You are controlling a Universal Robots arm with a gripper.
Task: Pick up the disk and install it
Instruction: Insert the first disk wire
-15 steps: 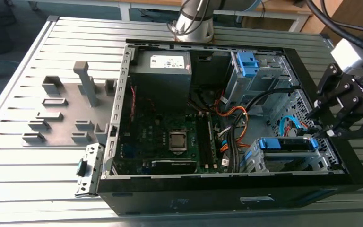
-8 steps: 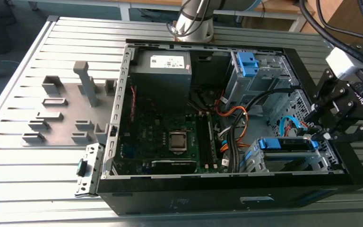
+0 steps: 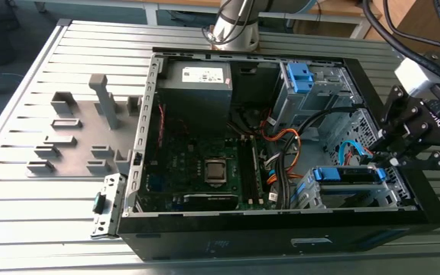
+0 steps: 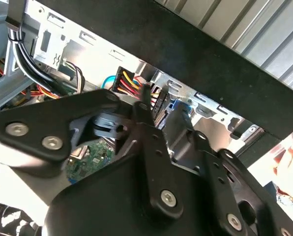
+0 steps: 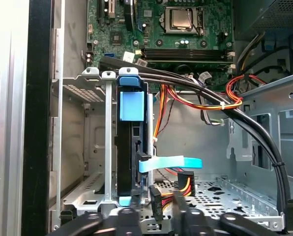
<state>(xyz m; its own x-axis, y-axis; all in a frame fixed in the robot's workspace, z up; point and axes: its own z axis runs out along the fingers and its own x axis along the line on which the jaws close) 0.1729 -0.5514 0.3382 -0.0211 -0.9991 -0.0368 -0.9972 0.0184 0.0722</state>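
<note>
The disk [image 3: 345,175] sits in the lower drive cage near the front corner of the open computer case [image 3: 140,137], its blue carrier bracket facing up. In the first wrist view the disk [image 5: 131,147] stands edge-on between the cage's metal rails, with a blue tab at its end and a light blue cable plugged in beside it. My gripper [image 3: 389,157] hovers by the case wall at the exterior view's right, just beside the cage and apart from the disk. Its black fingers [image 5: 122,216] show a gap with a black cable connector between them. The gripper [image 4: 131,113] hangs beside the cage.
A grey power supply box [image 3: 197,80] fills the case's far corner. The motherboard [image 3: 204,166] lies at the bottom. An upper cage with a blue latch [image 3: 299,77] stands at the back. Orange, yellow and black cables [image 5: 220,103] cross the middle. Grey fixtures [image 3: 75,132] stand on the slatted table.
</note>
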